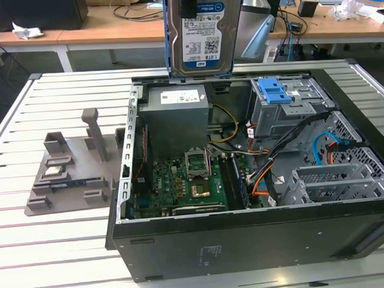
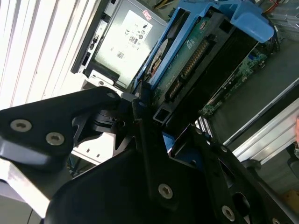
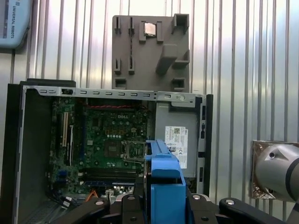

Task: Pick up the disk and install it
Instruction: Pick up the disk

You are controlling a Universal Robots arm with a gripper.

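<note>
One disk (image 1: 203, 35), upright in the tool (image 1: 189, 5), above open computer case (image 1: 247, 243)

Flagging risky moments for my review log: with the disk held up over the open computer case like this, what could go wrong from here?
1. The gripper holds the disk upright by its top edge, above the power supply. A slip might drop it there or onto the motherboard.
2. Loose cables lie beside the drive cage and could snag the disk on its way in.
</note>
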